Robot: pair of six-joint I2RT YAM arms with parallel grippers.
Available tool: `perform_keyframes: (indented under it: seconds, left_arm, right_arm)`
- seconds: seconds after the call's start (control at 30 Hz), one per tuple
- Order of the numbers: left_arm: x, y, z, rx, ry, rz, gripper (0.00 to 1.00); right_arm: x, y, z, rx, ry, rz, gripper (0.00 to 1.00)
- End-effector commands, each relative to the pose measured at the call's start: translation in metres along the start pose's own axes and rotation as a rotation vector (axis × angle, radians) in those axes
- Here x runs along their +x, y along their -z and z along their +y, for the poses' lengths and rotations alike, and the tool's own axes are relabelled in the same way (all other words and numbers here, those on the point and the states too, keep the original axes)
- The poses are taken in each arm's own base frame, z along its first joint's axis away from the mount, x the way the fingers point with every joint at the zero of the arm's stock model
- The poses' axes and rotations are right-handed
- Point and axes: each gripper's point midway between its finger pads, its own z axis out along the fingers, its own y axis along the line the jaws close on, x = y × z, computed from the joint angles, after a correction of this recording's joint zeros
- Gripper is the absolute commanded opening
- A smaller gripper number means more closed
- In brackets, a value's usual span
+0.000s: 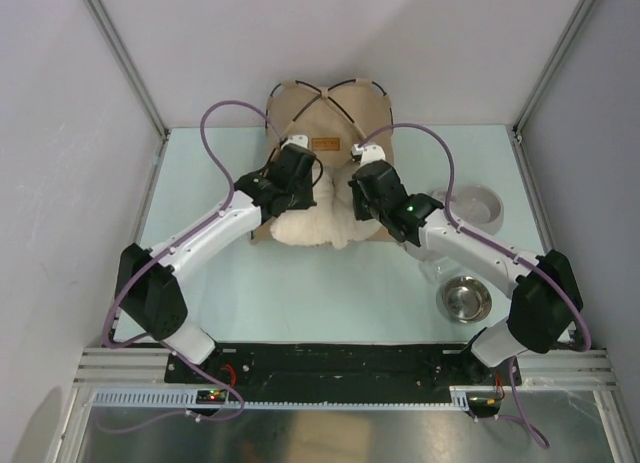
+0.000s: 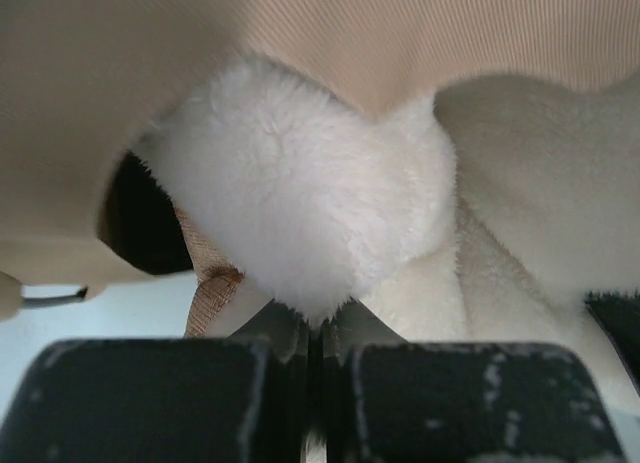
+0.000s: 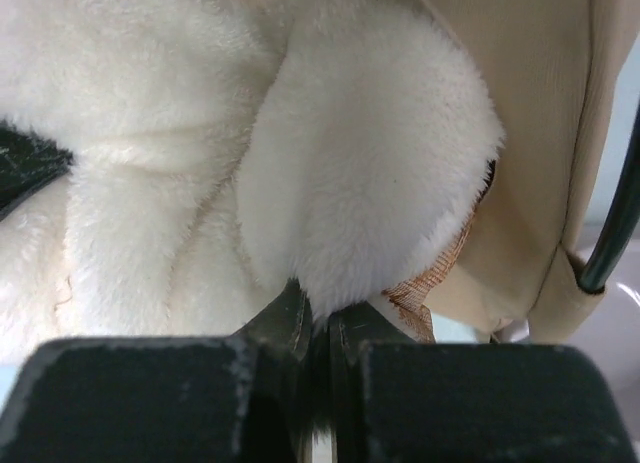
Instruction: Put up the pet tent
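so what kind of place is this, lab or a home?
Looks like a lab robot cell, not a home: bare white wall panels in aluminium framing, arms bolted to a black base rail. The pet tent and steel bowl look like staged props.

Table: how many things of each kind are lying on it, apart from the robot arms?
pet tent: 1
cushion: 1
bowls: at least 3 (grey bowl, steel bowl, clear bowl)
Total: at least 5
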Motion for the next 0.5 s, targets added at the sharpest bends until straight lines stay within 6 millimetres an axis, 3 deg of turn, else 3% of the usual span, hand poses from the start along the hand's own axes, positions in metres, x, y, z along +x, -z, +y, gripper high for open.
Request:
perform_keyframes:
  seconds: [0.0,0.3,0.47]
  left_arm:
    - [-0.058,0.007,-0.012,0.028,0.022,-0.147,0.0]
    - [-0.071,-0.017,-0.006,-0.052,-0.034,-0.183,0.0]
    - [-0.08,-0.024,-0.013,-0.026,-0.026,-0.224,0.0]
  right_arm:
    - [-0.072,0.01,0.026,-0.107,-0.027,-0.216,0.0]
    - [-0.083,-0.022,0.035,-0.069,-0.054,-0.284,0.0]
    - [-0.091,-0.042,0.03,0.017,-0.049,-0.323,0.0]
